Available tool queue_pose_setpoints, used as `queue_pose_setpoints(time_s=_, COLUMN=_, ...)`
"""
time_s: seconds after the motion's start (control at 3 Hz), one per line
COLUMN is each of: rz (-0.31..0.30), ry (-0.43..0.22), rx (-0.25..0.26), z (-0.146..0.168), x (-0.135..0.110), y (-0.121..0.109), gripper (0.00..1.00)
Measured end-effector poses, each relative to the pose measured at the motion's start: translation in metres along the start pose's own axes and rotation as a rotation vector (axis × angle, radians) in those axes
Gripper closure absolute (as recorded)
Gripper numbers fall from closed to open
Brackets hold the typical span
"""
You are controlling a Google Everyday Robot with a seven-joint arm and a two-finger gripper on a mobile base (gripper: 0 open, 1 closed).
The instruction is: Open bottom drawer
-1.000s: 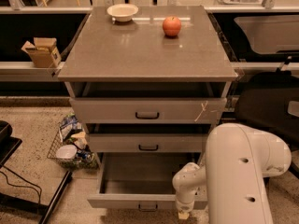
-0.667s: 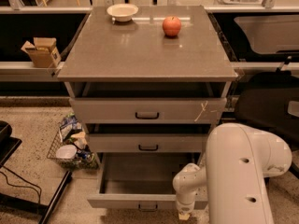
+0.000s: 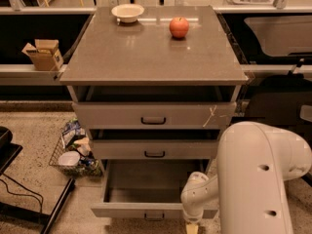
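Gripper (image 3: 192, 227), a pale tan tip cut off by the lower edge of the view, hangs at the right end of the bottom drawer's front; whether it is spread or closed, or has hold of anything, cannot be told. Above it, a smooth white rounded wrist joins the bulky glossy white arm (image 3: 261, 179). The wide, shallow light-grey bottom drawer (image 3: 148, 182) stands pulled out, its plain matte interior bare, with a small dark bracket handle on its slim front. Above sit the mid-sized plain drawer front (image 3: 122, 149) and the tallest drawer front (image 3: 112, 115), which has a white scratch-like mark. On the flat grey-brown counter (image 3: 146, 52) stand a round red apple (image 3: 179, 27) and a shallow cream bowl (image 3: 127, 12), well apart.
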State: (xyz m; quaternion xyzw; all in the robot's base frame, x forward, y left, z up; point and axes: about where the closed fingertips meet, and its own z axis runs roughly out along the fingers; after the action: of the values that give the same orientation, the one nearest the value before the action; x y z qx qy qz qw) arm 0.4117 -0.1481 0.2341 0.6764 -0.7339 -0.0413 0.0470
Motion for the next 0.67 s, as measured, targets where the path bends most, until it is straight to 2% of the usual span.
queue_pose_setpoints(time_s=0.33, rz=0.02, ry=-0.023, rx=0.033, z=0.0362, x=0.0168, y=-0.0376, gripper=0.0)
queue_pose_setpoints(time_s=0.67, rz=-0.04, ry=-0.027, rx=0.036, z=0.0356, x=0.0151, y=-0.0407, gripper=0.0)
